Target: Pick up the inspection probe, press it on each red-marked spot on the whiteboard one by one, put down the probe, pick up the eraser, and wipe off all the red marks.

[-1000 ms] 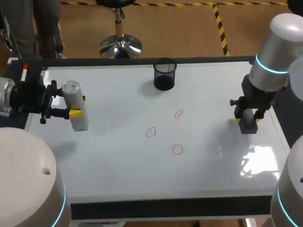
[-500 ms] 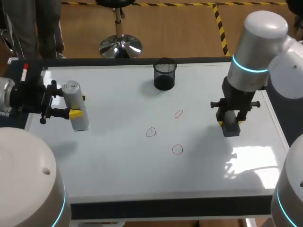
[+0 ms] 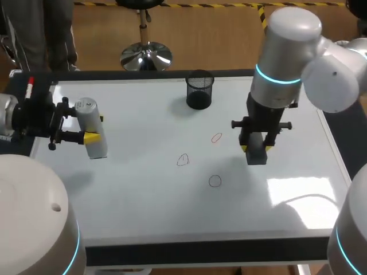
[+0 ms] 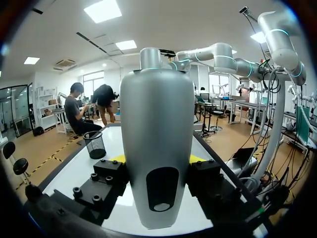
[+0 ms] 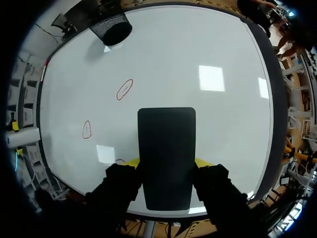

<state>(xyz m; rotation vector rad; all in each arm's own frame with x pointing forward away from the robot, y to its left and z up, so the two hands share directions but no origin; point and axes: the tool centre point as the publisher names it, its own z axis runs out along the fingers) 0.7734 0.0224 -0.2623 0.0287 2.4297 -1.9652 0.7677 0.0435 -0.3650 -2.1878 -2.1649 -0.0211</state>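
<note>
My left gripper is shut on the grey inspection probe, holding it above the whiteboard's left end. In the left wrist view the probe stands between the yellow-tipped fingers. My right gripper is shut on the dark eraser, just right of the red marks. Three small red outlines show: one by the eraser, one further left, one nearer the front. In the right wrist view the eraser faces down over the board, and two marks lie ahead of it.
A black mesh cup stands at the board's back edge, also seen as the cup in the right wrist view. A red-capped marker lies at the far left corner. The board's dark front rim runs along the near side.
My right arm has carried the eraser leftward from the board's right edge to beside the red marks. The left arm and probe have not moved.
</note>
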